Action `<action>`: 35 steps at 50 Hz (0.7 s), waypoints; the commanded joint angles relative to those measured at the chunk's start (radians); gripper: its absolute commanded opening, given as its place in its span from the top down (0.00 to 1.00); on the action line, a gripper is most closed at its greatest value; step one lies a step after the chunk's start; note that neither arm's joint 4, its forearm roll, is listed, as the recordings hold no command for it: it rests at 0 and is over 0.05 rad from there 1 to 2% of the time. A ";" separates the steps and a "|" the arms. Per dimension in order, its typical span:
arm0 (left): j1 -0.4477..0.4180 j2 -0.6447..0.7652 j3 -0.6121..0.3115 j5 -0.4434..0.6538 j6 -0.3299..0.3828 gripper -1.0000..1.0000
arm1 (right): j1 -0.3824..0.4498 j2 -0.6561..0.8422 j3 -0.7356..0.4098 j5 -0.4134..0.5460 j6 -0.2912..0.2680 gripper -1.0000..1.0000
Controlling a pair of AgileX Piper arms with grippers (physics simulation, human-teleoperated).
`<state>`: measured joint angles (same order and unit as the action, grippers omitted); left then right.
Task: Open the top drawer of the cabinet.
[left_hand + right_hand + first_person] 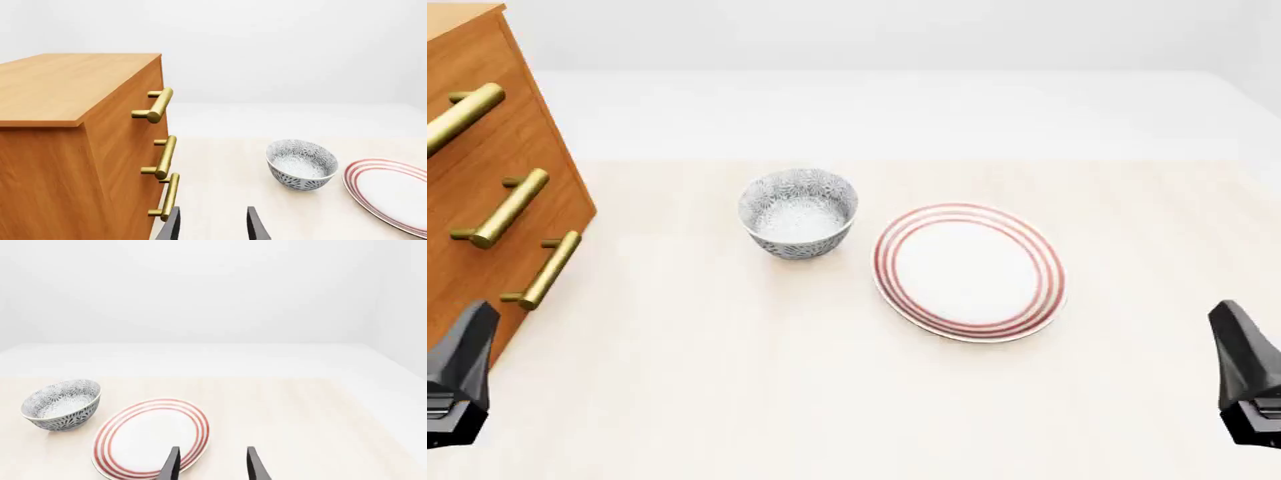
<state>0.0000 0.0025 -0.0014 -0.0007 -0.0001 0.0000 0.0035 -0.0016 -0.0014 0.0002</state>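
Tall orange-brown wooden cabinet (487,180) at desk's (827,400) far left, top drawer (127,100) flush, brass bar handle (157,105) untouched. Left tool (212,225) and right tool (212,465) both spread apart, empty, low near edge.

A bare simulated tabletop scene, not a furnished room: a pale, light-wood table (761,400) ends against blank white with no walls or fittings. At its left edge stands a tall orange-brown wooden cabinet (521,140); near the middle sit a grey patterned ceramic bowl (799,213) and a white red-ringed plate (969,270), giving a faintly domestic look.
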 commanded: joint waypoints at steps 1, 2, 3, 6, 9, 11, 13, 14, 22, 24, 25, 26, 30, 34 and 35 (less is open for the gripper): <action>0.000 0.005 -0.003 -0.001 0.000 0.00 | 0.000 0.008 -0.002 -0.004 0.001 0.00; 0.000 0.005 -0.003 -0.001 -0.001 0.00 | 0.000 0.009 -0.002 -0.005 0.001 0.00; 0.003 0.014 -0.002 -0.003 -0.015 0.00 | 0.000 0.009 -0.002 -0.005 0.001 0.00; 0.001 0.009 -0.003 -0.001 -0.009 0.00 | 0.000 0.010 -0.003 -0.007 0.001 0.00; 0.002 0.008 -0.003 0.000 -0.009 0.00 | 0.000 0.013 -0.003 -0.009 0.002 0.00; 0.002 0.008 -0.003 0.000 -0.009 0.00 | 0.000 0.014 -0.003 -0.010 0.003 0.00; 0.002 0.007 -0.003 0.000 -0.009 0.00 | 0.000 0.015 -0.003 -0.010 0.003 0.00; 0.002 0.007 -0.002 0.000 -0.009 0.00 | 0.000 0.015 -0.003 -0.011 0.003 0.00; -0.005 0.001 -0.003 -0.001 -0.006 0.00 | -0.001 0.016 -0.003 -0.012 0.003 0.00; -0.003 0.001 -0.003 -0.001 -0.004 0.00 | -0.001 0.016 -0.003 -0.012 0.003 0.00; -0.002 0.002 -0.003 -0.001 -0.002 0.00 | -0.001 0.016 -0.003 -0.012 0.003 0.00; -0.001 0.002 -0.003 -0.001 0.000 0.00 | 0.000 0.016 -0.003 -0.012 0.003 0.00; -0.003 0.000 -0.004 -0.003 0.003 0.00 | 0.000 0.016 -0.003 -0.012 0.003 0.00; -0.016 -0.001 -0.009 -0.005 0.024 0.00 | 0.000 0.016 -0.003 -0.011 0.003 0.00; -0.014 0.001 -0.011 0.000 0.039 0.00 | 0.000 0.016 -0.003 -0.012 0.003 0.00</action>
<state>-0.0047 0.0053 -0.0065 -0.0021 0.0045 -0.0006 0.0235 -0.0051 -0.0161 0.0037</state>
